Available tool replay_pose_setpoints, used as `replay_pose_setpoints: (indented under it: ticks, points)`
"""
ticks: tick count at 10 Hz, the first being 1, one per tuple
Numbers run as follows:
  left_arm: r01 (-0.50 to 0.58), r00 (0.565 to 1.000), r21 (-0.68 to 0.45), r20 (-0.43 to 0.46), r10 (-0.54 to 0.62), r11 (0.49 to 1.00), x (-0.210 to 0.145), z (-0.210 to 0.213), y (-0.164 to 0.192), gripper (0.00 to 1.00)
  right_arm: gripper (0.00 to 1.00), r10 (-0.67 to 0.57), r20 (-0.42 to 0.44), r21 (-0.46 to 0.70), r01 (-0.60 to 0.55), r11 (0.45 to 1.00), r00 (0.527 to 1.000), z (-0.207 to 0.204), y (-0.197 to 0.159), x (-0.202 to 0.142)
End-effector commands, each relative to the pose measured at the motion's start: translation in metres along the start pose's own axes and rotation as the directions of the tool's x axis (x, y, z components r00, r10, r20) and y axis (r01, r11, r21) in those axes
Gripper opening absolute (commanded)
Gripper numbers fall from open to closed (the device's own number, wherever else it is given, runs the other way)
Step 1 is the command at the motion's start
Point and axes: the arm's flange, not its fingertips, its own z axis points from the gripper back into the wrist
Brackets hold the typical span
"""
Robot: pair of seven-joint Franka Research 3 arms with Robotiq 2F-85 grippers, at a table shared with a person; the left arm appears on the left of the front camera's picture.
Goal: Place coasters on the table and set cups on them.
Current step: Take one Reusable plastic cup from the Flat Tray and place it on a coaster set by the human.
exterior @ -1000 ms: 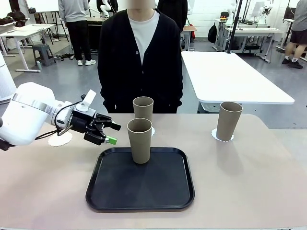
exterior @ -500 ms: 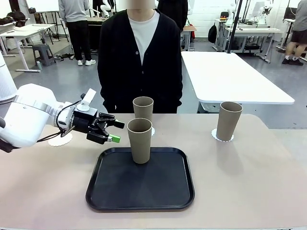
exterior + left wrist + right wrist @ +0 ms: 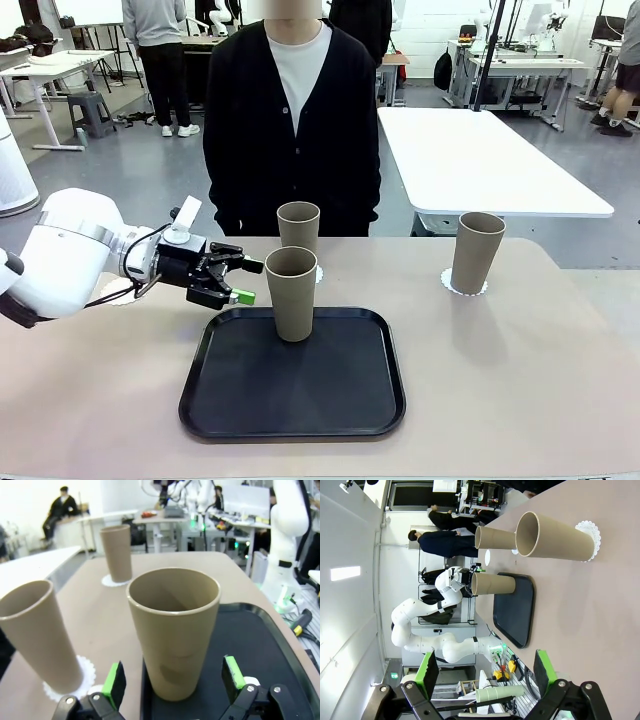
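Observation:
A beige cup (image 3: 291, 295) stands on the black tray (image 3: 300, 400). My left gripper (image 3: 246, 282) is open just left of it; in the left wrist view its green pads (image 3: 114, 682) flank that cup (image 3: 174, 630) without touching. A second cup (image 3: 298, 228) stands on a coaster (image 3: 87, 672) behind the tray, and a third cup (image 3: 476, 252) stands on a coaster (image 3: 465, 288) at the right. One bare coaster (image 3: 487, 556) lies beyond the left arm. My right gripper (image 3: 485, 667) is open and holds nothing, off the table's side.
A person in a black cardigan (image 3: 292, 130) stands at the far edge of the tan table (image 3: 520, 380). A white table (image 3: 480, 160) stands behind at the right. Bare tabletop lies right of the tray.
My left gripper has moved to the right, closer to the cup on the tray, staying open. The cups have not moved.

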Motion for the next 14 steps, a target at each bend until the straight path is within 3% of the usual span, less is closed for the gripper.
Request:
replay_pose_setpoints:
  ticks: [1,14]
  points:
    - [0.006,1.000,0.024,0.028,-0.007,1.000,-0.004,-0.013,0.010,1.00,1.00,0.001,0.004,0.001,-0.001,1.000,1.000,0.000,0.000,0.000]
    - [-0.055,0.998,-0.073,-0.021,0.053,0.996,-0.027,-0.055,0.015,1.00,1.00,0.001,0.004,0.001,-0.001,1.000,1.000,0.000,0.000,0.000]
